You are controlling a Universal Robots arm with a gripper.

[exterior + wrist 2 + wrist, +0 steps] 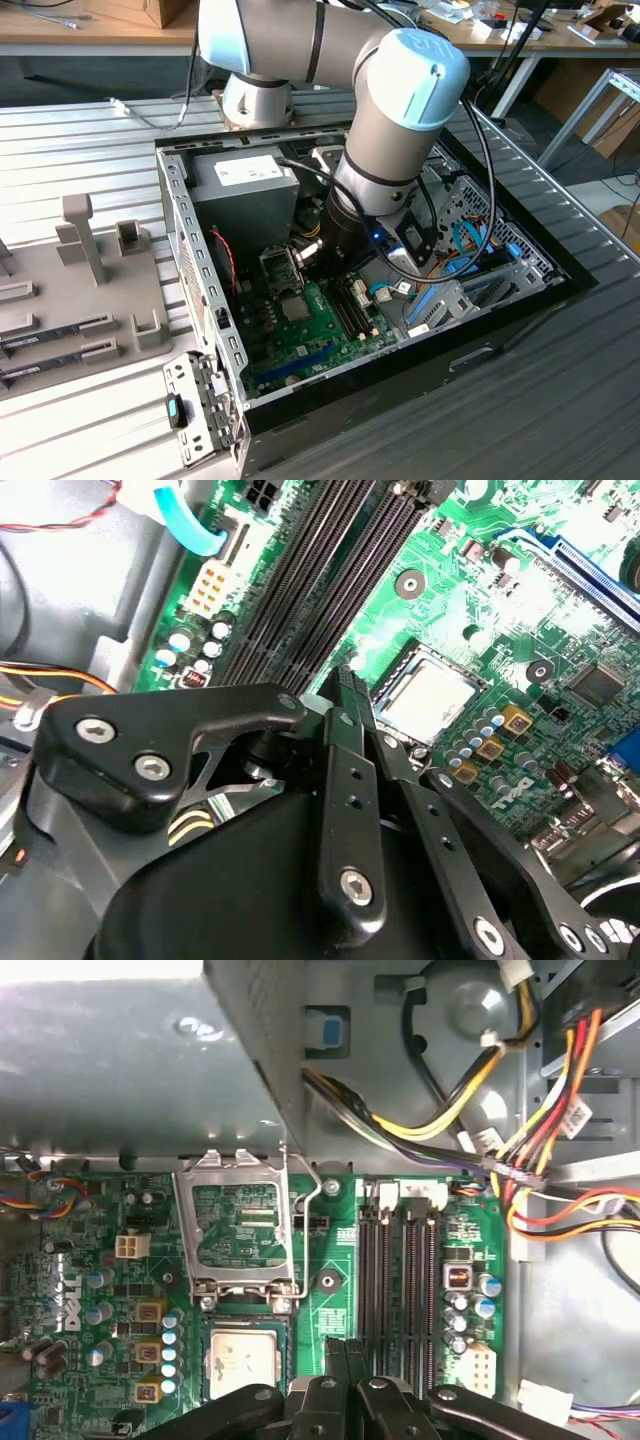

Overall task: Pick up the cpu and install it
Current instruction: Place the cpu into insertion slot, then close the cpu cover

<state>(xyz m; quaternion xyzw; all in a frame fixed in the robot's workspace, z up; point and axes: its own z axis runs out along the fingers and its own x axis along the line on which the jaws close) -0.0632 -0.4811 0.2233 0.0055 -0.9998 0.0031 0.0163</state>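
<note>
I see the cpu (243,1360) seated in its socket (246,1362), my claw (345,695) hovering beside it, fingers together and empty

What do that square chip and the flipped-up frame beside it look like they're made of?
The cpu looks topped with dull silvery metal, showing a soft sheen, on a thin green board rim. The socket frame seems bare steel: grey, shiny edges, with a thin wire lever.

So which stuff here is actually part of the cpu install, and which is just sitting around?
Part of the job:
cpu, lying in its socket
open socket frame, flipped up
gripper, just above the cpu

Just there:
empty memory slots
power supply box
yellow and orange cables
grey holder tray outside the case
</note>
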